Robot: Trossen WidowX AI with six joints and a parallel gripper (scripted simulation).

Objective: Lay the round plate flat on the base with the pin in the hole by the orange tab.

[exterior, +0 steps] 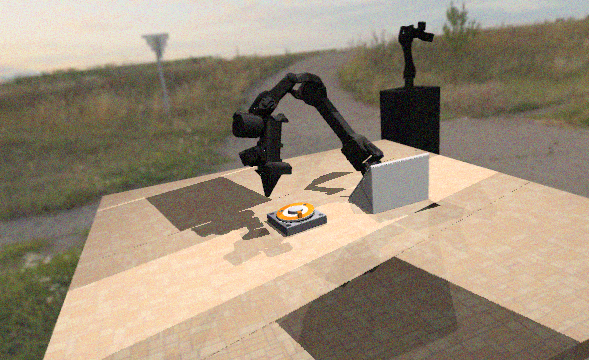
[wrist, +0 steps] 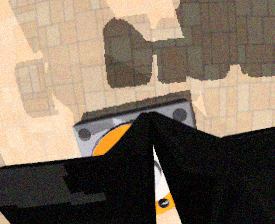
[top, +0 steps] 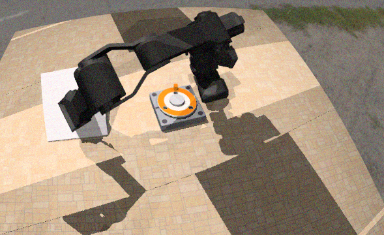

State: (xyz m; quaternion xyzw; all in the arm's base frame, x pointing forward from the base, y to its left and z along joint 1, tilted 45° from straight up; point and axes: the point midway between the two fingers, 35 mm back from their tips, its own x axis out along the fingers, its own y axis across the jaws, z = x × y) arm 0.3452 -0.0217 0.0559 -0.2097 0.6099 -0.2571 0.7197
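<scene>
white wedge-shaped block standing far to the left on the tan tiled table (top: pixel 165 183), under the black arm's base end. further right, black jointed arm (top: pixel 152 52) arching over and down to the black pointed jaws (exterior: pixel 269 187), closed tip to tip with nothing between them. in the exterior view, hanging above the table, up and to the left of the grey square base (exterior: pixel 296 221), apart from it. in the wrist view, tip (wrist: pixel 149 121) meeting in a point over the upper edge of the base (wrist: pixel 88 132), only a thin slit showing between the two sides.

below and just beside the jaws, round orange plate with a white inner ring (top: pixel 177 102) sitting on the base (top: pixel 165 122), around the pale grey centre post (top: pixel 177 98). small orange tab (top: pixel 175 87) sticking out at the plate's far edge in the top view, to the left of the jaws there. cannot tell whether the plate lies flat or rides up, nor where the pin is. no contact visible between arm and plate.

dark shadows of the arm on the table to the right of the base.
</scene>
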